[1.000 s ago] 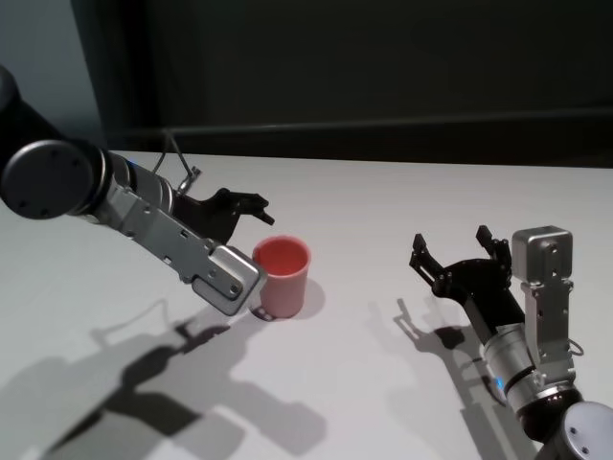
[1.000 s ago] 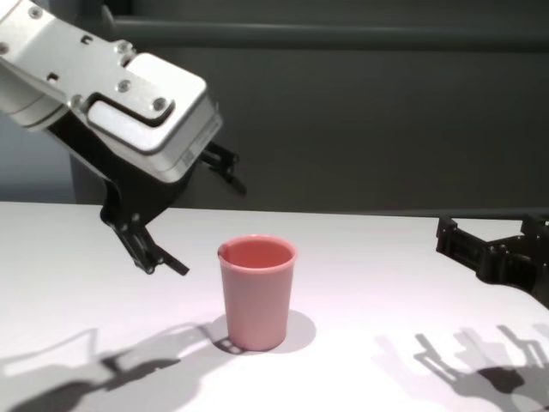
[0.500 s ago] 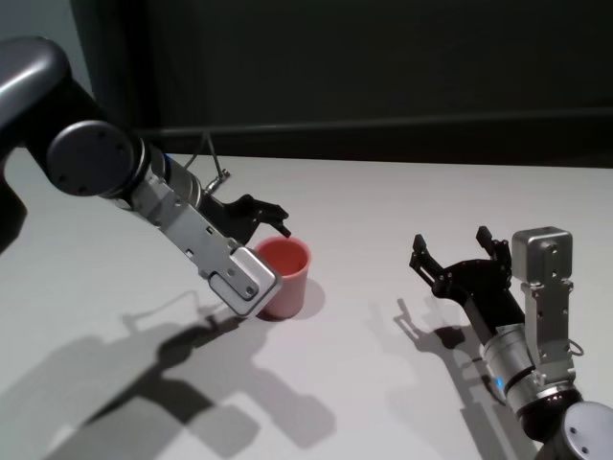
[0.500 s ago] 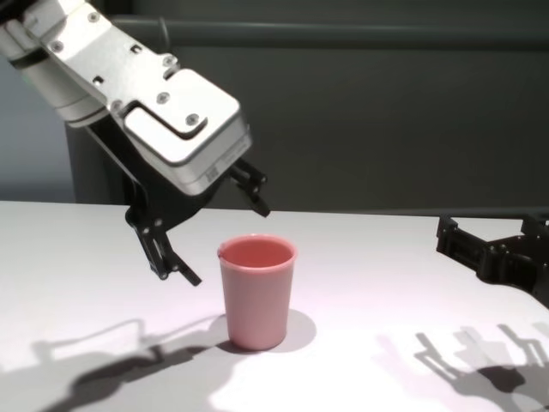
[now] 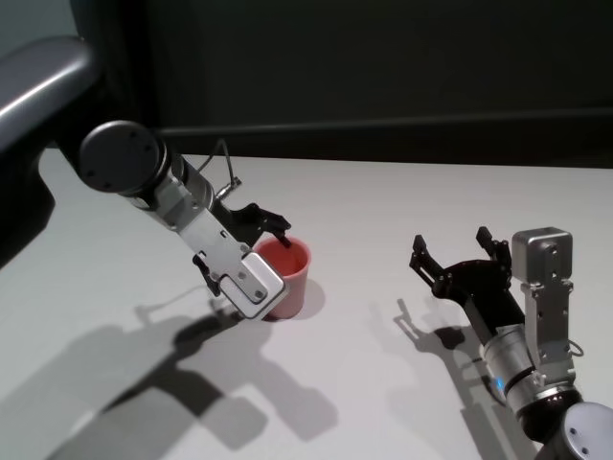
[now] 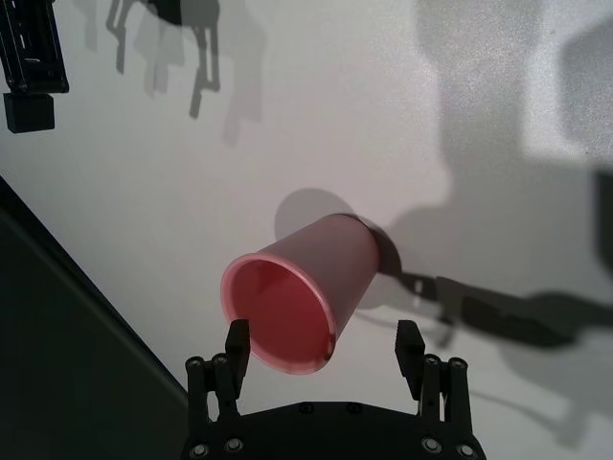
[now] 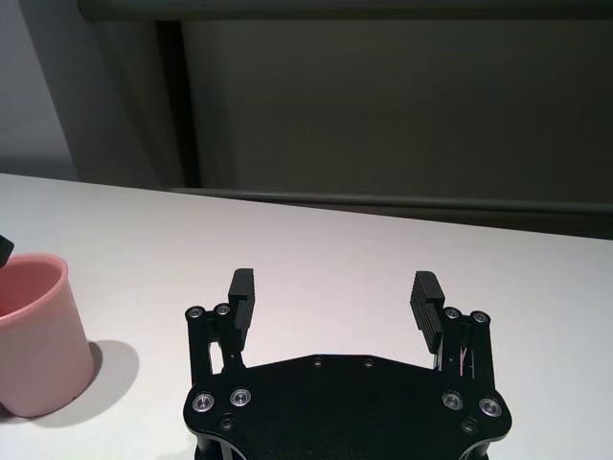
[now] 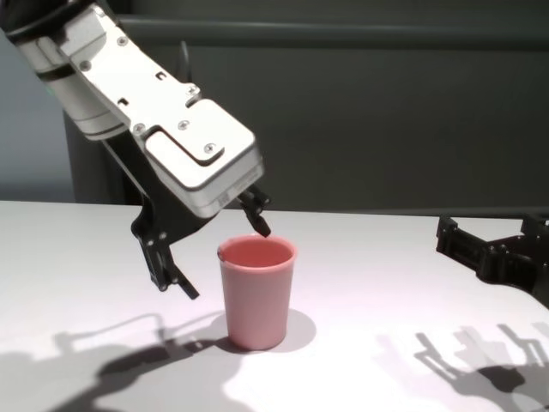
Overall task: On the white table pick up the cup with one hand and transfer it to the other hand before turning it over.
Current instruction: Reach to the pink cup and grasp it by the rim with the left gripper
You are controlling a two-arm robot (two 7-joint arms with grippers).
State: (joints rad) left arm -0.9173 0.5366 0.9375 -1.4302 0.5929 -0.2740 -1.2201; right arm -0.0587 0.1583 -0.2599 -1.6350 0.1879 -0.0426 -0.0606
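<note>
Pink plastic cup [image 5: 284, 275] stands upright on the white table [image 5: 383, 201], mouth up, left of the table's middle in the head view.

Left gripper [image 8: 219, 240], at the left, hangs tilted over the cup from its left side, on a white and silver arm with a thin black cable loop [image 5: 224, 163] behind the wrist. Fingers spread wide, holding nothing. Chest view: one finger [image 8: 171, 273] sits low beside the cup's left wall with a gap between them; the other ends just above the far rim. Left wrist view: the cup's mouth lies between the two fingertips, nearer one of them; contact with the rim cannot be told from this view.

Cup's shadow falls on the table at its base; the arm's shadow spreads over the table's near left part.

Right gripper [image 5: 459, 253], well apart from the cup at the table's right, hovers low over the surface. Right wrist view: its two black fingers [image 7: 239, 290] stand wide apart with nothing between them, and the cup shows far off at the frame's edge.
</note>
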